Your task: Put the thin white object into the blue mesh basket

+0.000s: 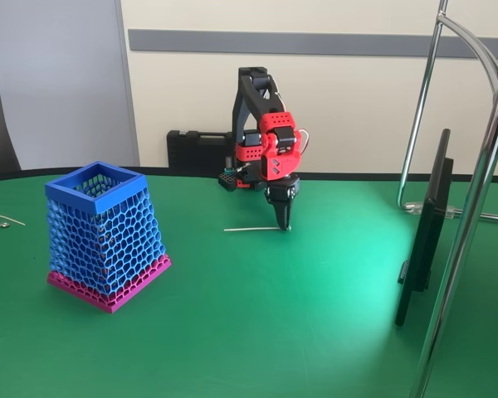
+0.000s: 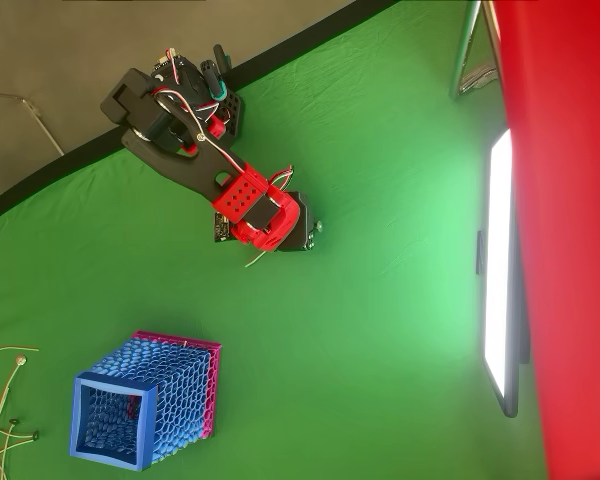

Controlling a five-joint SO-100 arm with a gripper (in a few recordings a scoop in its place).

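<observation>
The thin white object (image 1: 251, 228) lies level just above the green table, left of the gripper; in the overhead view its end (image 2: 254, 260) pokes out from under the red wrist. My gripper (image 1: 286, 225) points straight down with its fingers closed to a point on the stick's right end. Its tip is at table height. The blue mesh basket (image 1: 105, 234) stands upright on its magenta base well to the left and nearer the camera in the fixed view, and in the overhead view the basket (image 2: 145, 405) is at the lower left, apart from the arm.
A dark flat monitor (image 1: 426, 232) stands on edge at the right, beside chrome stand tubes (image 1: 473, 207). Whitish wires (image 1: 0, 220) lie at the far left table edge. A black case (image 1: 195, 153) sits behind the arm base.
</observation>
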